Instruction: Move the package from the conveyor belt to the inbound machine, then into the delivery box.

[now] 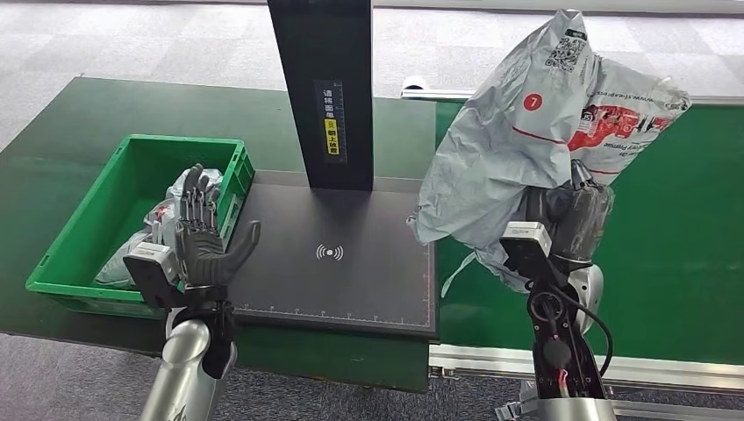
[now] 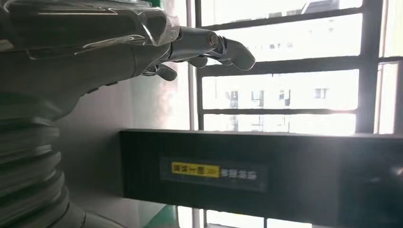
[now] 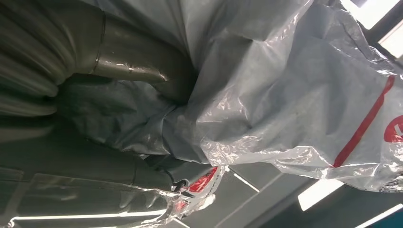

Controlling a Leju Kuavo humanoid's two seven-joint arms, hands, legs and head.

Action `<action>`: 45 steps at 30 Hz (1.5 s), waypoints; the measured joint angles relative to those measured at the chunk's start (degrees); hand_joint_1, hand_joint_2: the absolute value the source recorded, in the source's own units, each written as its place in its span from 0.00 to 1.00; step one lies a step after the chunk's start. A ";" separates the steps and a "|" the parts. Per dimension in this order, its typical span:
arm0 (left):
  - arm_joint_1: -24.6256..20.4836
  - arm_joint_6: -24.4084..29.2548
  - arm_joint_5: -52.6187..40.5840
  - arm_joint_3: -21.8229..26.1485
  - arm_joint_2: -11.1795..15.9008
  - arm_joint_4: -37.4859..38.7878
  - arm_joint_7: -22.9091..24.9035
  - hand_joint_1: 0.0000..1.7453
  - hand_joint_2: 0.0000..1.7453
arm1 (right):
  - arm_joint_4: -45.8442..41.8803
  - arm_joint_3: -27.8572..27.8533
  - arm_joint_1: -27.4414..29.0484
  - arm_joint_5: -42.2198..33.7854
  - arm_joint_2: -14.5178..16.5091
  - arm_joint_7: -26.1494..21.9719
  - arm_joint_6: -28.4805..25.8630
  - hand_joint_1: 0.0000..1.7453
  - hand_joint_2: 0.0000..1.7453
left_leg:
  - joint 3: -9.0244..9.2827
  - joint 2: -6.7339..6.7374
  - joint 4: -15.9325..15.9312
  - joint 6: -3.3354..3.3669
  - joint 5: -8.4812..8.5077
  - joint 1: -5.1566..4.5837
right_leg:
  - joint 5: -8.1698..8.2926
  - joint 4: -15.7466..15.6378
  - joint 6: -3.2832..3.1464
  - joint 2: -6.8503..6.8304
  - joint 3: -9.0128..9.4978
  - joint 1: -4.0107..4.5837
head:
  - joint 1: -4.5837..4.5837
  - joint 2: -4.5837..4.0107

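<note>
Right hand gripped the grey package, held up above the green belt just right of the black scanner pad. Left hand was open, fingers spread, empty, beside the green box.

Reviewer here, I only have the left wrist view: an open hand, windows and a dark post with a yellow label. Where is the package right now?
Observer: The grey package is held up by the right hand, over the scan pad's right edge and the green belt.
Reviewer: Is it resting on the pad?
Observer: No, it hangs above it, clear of the surface.
Reviewer: And the box?
Observer: The green delivery box sits left of the pad, with grey bags already inside.
Reviewer: Where's my left hand?
Observer: The left hand is raised, fingers spread, between box and pad.
</note>
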 joint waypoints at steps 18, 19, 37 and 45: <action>0.19 7.43 3.42 0.85 -0.52 -6.10 -6.14 0.00 1.00 | 16.14 15.26 -10.47 9.82 -0.64 8.15 26.84 1.00 1.00 | 0.04 0.06 -0.01 -0.01 0.05 0.01 | 0.03 0.02 -0.01 0.08 0.03 0.01 | 0.00 0.00; 0.19 7.54 3.54 0.81 -0.58 -6.22 -6.15 0.00 1.00 | 18.48 16.41 -12.23 8.29 -0.41 7.73 29.84 1.00 1.00 | 0.04 0.06 0.00 -0.01 0.05 0.01 | 0.03 0.02 -0.01 0.08 0.03 0.01 | 0.01 0.00; -1.16 7.84 5.37 -0.20 -1.01 -6.39 -5.96 0.00 1.00 | 39.20 31.01 -29.68 -10.12 9.44 9.86 55.28 1.00 1.00 | 0.04 0.07 0.00 -0.01 0.04 0.01 | 0.02 0.02 -0.02 0.10 0.00 0.01 | 0.01 0.00; -1.11 7.03 4.99 -0.32 -1.25 -6.37 -4.03 0.00 1.00 | 44.91 34.40 -30.17 -12.26 13.18 22.99 51.08 1.00 1.00 | 0.04 0.07 0.00 -0.01 0.04 0.02 | 0.02 0.02 -0.02 0.11 -0.02 0.02 | 0.01 0.00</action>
